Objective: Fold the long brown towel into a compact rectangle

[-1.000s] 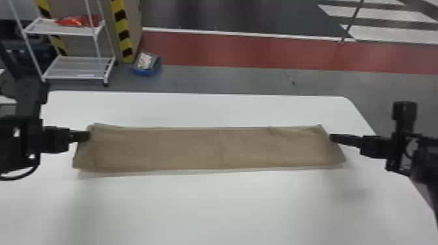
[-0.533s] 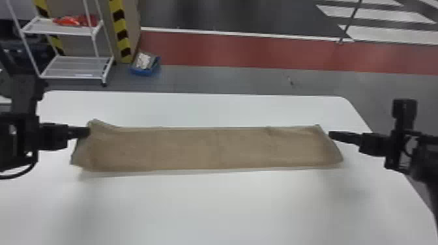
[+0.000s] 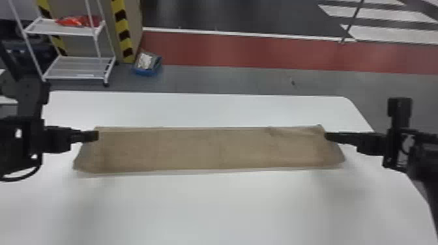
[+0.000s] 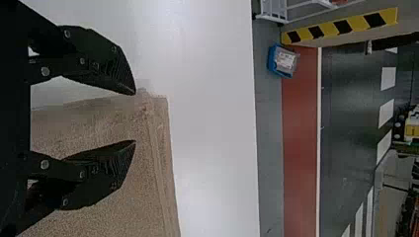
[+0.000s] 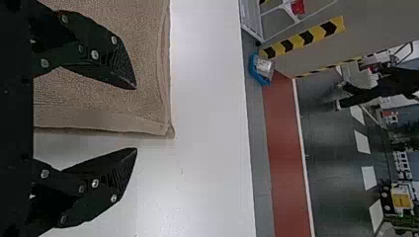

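Observation:
The long brown towel (image 3: 208, 150) lies as a flat strip across the white table. At its far left corner is my left gripper (image 3: 97, 135), overlapping the cloth. In the left wrist view that gripper (image 4: 135, 117) stands open, one finger just beside the towel's short edge and the other over the towel (image 4: 113, 123). My right gripper (image 3: 326, 135) is at the far right corner. Seen from the right wrist, this gripper (image 5: 136, 118) is open too, with the towel's hemmed end (image 5: 99, 118) between its parted fingers, one over cloth, one over bare table.
The white table (image 3: 208, 208) extends on the near side of the towel, and a narrower strip of it lies beyond. Past its far edge stand a white shelf rack (image 3: 78, 66) and a blue box (image 3: 147, 65) on the floor.
My left gripper has opened over the towel's end. The far left corner, which peaked up half a second ago, sits lower. The right gripper has edged slightly left.

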### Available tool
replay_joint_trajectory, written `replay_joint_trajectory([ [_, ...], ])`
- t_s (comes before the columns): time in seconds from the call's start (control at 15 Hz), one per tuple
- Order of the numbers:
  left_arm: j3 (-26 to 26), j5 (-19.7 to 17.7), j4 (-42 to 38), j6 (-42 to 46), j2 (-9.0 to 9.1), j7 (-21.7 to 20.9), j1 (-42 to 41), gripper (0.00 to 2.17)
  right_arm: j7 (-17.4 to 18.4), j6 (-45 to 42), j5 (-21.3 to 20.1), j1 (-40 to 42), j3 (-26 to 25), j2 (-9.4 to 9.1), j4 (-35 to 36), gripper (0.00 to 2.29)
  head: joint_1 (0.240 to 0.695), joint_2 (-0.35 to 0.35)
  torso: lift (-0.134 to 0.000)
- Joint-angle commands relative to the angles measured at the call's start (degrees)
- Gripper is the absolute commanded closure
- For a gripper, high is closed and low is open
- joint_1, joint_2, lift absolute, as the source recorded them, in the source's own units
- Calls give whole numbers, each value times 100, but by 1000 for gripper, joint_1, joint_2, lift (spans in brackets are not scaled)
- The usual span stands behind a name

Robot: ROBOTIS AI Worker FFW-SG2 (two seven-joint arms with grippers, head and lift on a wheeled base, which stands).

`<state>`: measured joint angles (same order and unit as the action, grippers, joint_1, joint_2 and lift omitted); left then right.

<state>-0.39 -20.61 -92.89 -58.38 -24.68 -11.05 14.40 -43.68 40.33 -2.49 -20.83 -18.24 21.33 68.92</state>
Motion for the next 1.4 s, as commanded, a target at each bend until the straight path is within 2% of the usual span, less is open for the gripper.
replay_joint_trajectory([
  [0.0,-14,13,69,76,-20,-12,2,488,0,-64,-58,0,92,-15,-106,407,695,-107,-123],
  [0.13,-40,13,69,76,-37,-38,2,522,9,-82,-58,0,136,-15,-159,505,695,-99,-123],
  [0.33,-101,21,69,58,-37,-20,2,1318,-18,-64,-67,-18,171,-6,-150,815,695,-97,-123],
  [0.4,-101,13,69,58,-37,-3,2,1595,-18,-64,-67,-27,163,-6,-150,1099,695,-97,-123],
  [0.53,-101,13,60,23,-46,-20,-7,1683,-27,-29,-67,-27,154,-6,-150,1301,695,-97,-123],
  [0.87,-110,-5,-10,-47,-37,-29,-16,1720,-62,-12,-58,-18,75,3,-142,1301,695,-101,-123],
  [0.93,-119,-5,-27,-47,-37,-29,-42,1450,-62,-12,-58,-9,57,3,-142,1301,695,-102,-123],
  [1.0,-128,13,-27,-47,-46,-56,-51,491,-62,-29,-58,-9,48,3,-142,1301,695,-105,-123],
  [1.07,-119,13,-27,-47,-46,-91,-51,198,-62,-29,-58,-9,48,3,-142,1301,695,-107,-123],
  [1.33,-110,109,8,-47,-55,-91,-34,215,-62,-29,-49,-9,48,3,-142,1301,695,-108,-123],
])
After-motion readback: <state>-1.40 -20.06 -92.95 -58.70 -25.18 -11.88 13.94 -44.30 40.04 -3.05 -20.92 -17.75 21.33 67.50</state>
